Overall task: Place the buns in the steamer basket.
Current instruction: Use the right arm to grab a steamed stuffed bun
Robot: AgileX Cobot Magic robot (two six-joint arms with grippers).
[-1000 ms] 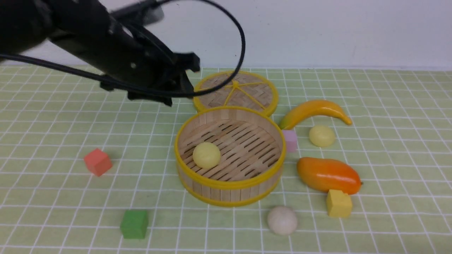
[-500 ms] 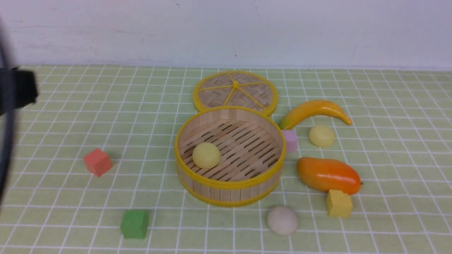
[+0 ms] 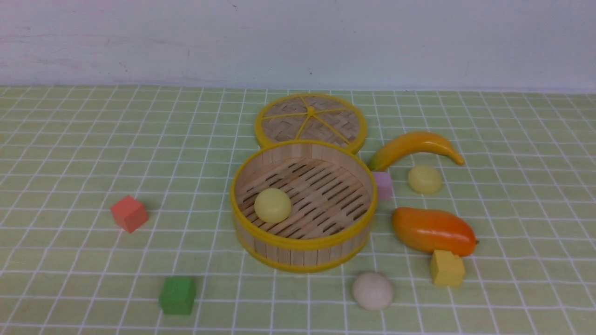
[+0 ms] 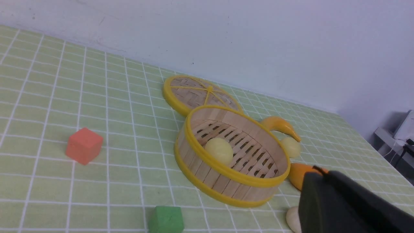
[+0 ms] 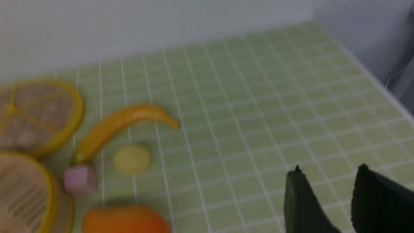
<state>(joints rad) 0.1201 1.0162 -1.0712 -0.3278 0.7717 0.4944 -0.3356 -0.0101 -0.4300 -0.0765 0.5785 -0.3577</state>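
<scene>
The steamer basket (image 3: 302, 242) stands mid-table with one pale yellow bun (image 3: 273, 205) on its slatted floor. A second pale yellow bun (image 3: 424, 179) lies right of it, below the banana. The off-white bun (image 3: 372, 291) lies in front of the basket. Neither arm shows in the front view. In the left wrist view the left gripper (image 4: 318, 171) is one dark mass with no gap, empty, near the off-white bun (image 4: 292, 220), with the basket (image 4: 226, 191) beyond it. The right gripper (image 5: 330, 168) is open and empty over bare cloth, far from the yellow bun (image 5: 132, 159).
A flat woven lid (image 3: 310, 122) lies behind the basket. A banana (image 3: 414, 146), pink cube (image 3: 382, 185), orange mango (image 3: 433, 230) and yellow cube (image 3: 447, 268) sit to the right. A red cube (image 3: 129, 213) and green cube (image 3: 177, 295) sit to the left.
The left arm was over the back left of the basket, then drew away to the left and out of the front view. The bun in the basket has not moved.
</scene>
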